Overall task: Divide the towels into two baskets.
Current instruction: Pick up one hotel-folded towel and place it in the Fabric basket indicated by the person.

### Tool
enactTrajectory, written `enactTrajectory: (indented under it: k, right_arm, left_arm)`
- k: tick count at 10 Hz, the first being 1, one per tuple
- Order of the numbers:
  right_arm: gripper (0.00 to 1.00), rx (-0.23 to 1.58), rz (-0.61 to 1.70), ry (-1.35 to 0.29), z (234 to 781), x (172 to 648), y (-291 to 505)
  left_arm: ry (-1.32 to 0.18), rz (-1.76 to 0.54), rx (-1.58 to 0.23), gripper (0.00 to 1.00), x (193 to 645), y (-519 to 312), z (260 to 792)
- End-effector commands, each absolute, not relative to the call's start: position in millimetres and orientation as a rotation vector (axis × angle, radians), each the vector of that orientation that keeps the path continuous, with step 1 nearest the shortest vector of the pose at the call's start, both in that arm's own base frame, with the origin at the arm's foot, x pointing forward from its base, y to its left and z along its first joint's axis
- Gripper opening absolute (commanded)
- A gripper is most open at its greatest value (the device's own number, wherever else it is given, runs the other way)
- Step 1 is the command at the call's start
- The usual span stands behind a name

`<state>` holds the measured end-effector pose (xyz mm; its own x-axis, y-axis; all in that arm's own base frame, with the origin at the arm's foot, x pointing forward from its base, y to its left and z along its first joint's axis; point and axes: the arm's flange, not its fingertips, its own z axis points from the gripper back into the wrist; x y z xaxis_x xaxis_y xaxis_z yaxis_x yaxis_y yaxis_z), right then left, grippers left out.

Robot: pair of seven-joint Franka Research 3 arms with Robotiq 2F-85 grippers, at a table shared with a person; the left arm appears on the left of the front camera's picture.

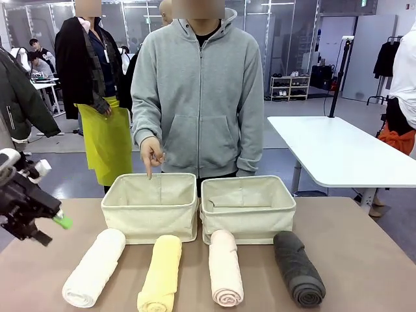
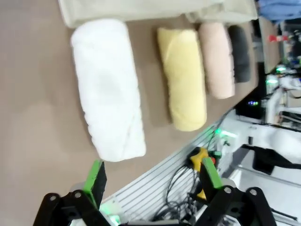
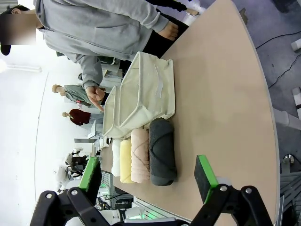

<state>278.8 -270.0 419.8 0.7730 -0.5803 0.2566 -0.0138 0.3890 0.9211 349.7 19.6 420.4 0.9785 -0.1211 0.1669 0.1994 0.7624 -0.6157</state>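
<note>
Left pincer (image 1: 52, 229) first: it hangs at the left side of the worktop (image 1: 364, 260), green pads spread wide, nothing between them. From its own wrist camera the left pincer (image 2: 153, 176) sits just off the near end of the white towel (image 2: 108, 89), not touching it. Over to the right pincer (image 3: 148, 173): wide open too, empty, looking across bare worktop with the dark grey towel (image 3: 162, 153) lying ahead between its fingers and well clear of them.

Moving out, four rolled towels line the near side of the worktop, side by side with gaps between them. From the robot's left: the white towel (image 1: 95, 267), angled a little, the pale yellow towel (image 1: 161, 273), the peach-pink towel (image 1: 225, 267), and the dark grey towel (image 1: 298, 268). None of them is in a basket.

Just behind them stand the two cream baskets, touching side to side. The left basket (image 1: 149, 221) sits behind the white and yellow rolls, the right basket (image 1: 248, 224) behind the pink and grey ones.

At the far edge stands a person in a grey hoodie. The person's hand (image 1: 152, 153) points one finger down over the far rim of the left basket.
</note>
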Motion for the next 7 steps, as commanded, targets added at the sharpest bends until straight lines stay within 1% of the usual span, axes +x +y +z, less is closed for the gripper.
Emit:
enactTrajectory:
  k: [1, 2, 3, 5, 7]
  right_arm:
    - [1.00, 1.145, -0.388, -0.624, 422.8, 276.7, -270.9]
    - [1.00, 1.145, -0.388, -0.624, 422.8, 276.7, -270.9]
    - [1.00, 1.145, -0.388, -0.624, 422.8, 276.7, -270.9]
    - [1.00, 1.145, -0.388, -0.624, 422.8, 276.7, -270.9]
    - [1.00, 1.145, -0.388, -0.624, 422.8, 276.7, -270.9]
  left_arm:
    - [-0.113, -0.162, -0.572, 1.00, 350.1, 6.6, 405.7]
    - [-0.110, -0.169, -0.532, 1.00, 353.1, 0.3, 399.1]
    - [-0.093, -0.173, -0.530, 1.00, 358.8, -8.0, 392.5]
    - [-0.126, -0.185, -0.464, 1.00, 375.7, -27.9, 380.8]
    - [-0.140, -0.190, -0.452, 1.00, 384.5, -45.7, 366.5]
